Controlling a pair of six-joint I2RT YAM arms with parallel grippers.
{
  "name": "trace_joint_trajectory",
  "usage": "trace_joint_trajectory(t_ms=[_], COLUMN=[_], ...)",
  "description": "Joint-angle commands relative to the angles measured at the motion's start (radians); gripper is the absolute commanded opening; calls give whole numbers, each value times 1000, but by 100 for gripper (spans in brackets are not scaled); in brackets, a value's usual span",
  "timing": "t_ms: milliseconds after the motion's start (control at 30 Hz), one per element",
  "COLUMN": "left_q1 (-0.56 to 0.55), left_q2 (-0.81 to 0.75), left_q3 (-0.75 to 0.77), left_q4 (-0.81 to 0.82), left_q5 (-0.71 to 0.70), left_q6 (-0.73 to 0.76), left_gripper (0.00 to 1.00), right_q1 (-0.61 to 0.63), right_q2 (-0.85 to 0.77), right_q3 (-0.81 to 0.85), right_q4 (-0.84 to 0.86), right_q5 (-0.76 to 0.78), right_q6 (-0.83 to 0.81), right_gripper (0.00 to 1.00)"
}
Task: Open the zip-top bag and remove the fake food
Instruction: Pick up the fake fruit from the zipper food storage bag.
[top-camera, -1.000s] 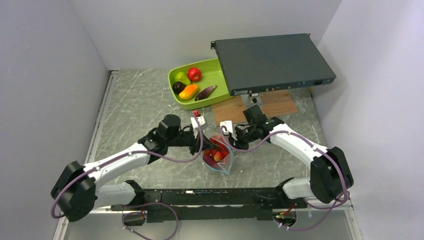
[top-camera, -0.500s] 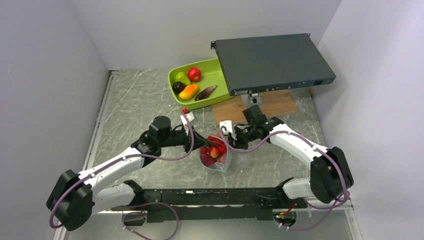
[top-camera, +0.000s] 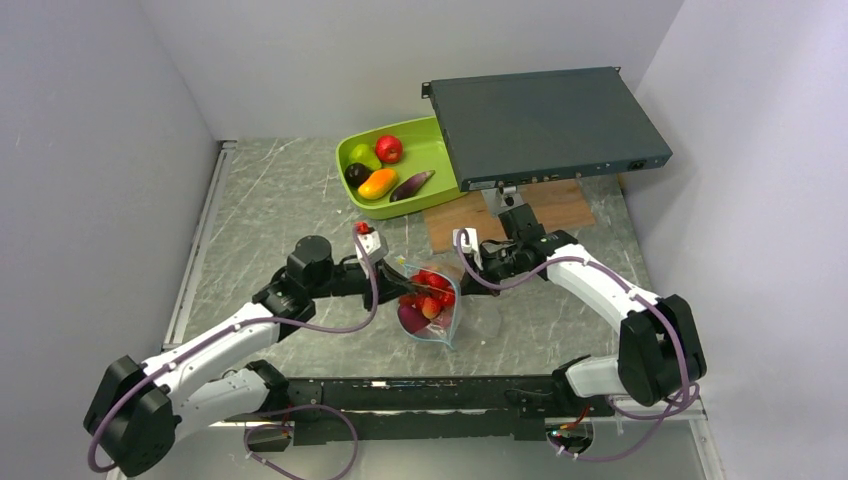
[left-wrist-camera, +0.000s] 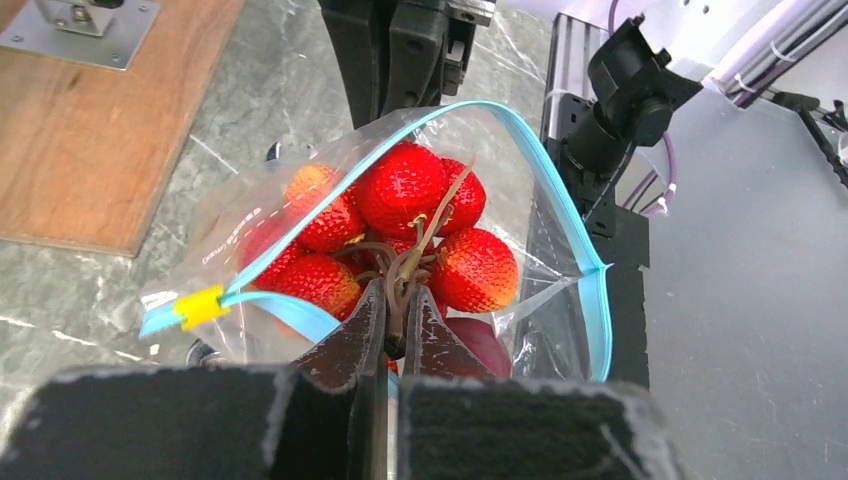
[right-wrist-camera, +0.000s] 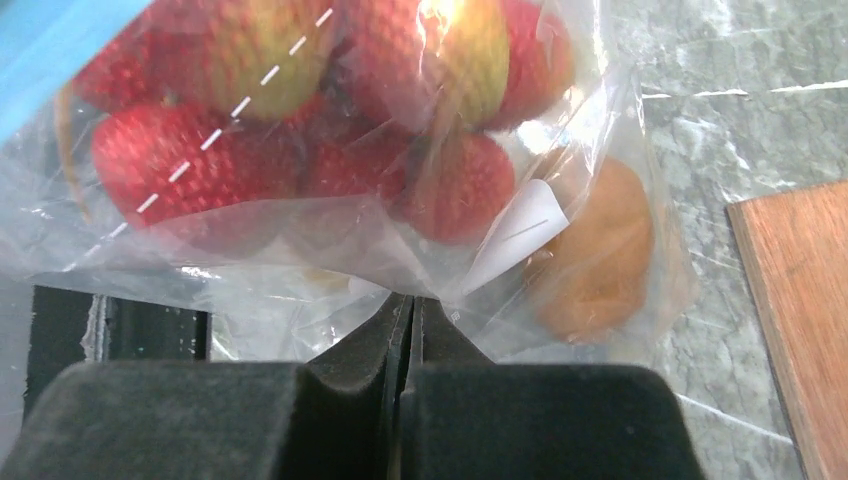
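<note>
The clear zip-top bag (top-camera: 432, 310) hangs between my two grippers above the table, its blue-edged mouth (left-wrist-camera: 545, 180) spread open and a yellow slider (left-wrist-camera: 200, 305) at one end. My left gripper (left-wrist-camera: 404, 322) reaches into the mouth and is shut on the brown stem of a red fruit bunch (left-wrist-camera: 400, 215); in the top view it is at the bag's left (top-camera: 403, 283). My right gripper (right-wrist-camera: 407, 302) is shut on the bag's clear wall on the right (top-camera: 467, 274). A dark purple piece (left-wrist-camera: 482, 345) and an orange piece (right-wrist-camera: 598, 250) also lie in the bag.
A lime-green tray (top-camera: 432, 150) at the back holds a red apple (top-camera: 389, 148), green pear (top-camera: 362, 155), dark plum (top-camera: 357, 173), mango (top-camera: 377, 183) and eggplant (top-camera: 411, 185). A dark grey box (top-camera: 545, 120) stands over a wooden board (top-camera: 455, 222). A black rail (top-camera: 400, 395) runs along the front.
My left arm has drawn back to the left and my right gripper has risen a little. The bag's mouth has spread wider between them.
</note>
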Motion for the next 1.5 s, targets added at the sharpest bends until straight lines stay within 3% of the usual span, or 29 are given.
trace_joint_trajectory(t_ms=[0, 133, 367, 600, 700, 1033, 1200, 1467], left_q1=[-18, -38, -39, -41, -44, -45, -45, -46], left_q2=[61, 63, -117, 23, 73, -34, -122, -125], left_q3=[42, 57, -66, -74, -79, -202, -251, -273], left_q4=[169, 165, 245, 465, 538, 747, 746, 823], left_q5=[99, 86, 2, 47, 52, -50, -116, -100], left_q6=[-32, -1, 40, -72, -101, -75, -61, -104], left_gripper=[0, 0, 0, 0, 0, 0, 0, 0], right_q1=[5, -18, -53, -41, -42, -43, -46, -66], right_q2=[17, 47, 31, 44, 44, 52, 63, 64], right_q3=[27, 47, 21, 43, 37, 38, 41, 42], right_q4=[6, -6, 46, -70, -49, -29, -27, -20], right_q5=[-107, -149, -105, -236, -211, -203, -208, -227], right_q6=[27, 39, 73, -47, -30, 1, 8, 24], right_gripper=[0, 0, 0, 0, 0, 0, 0, 0])
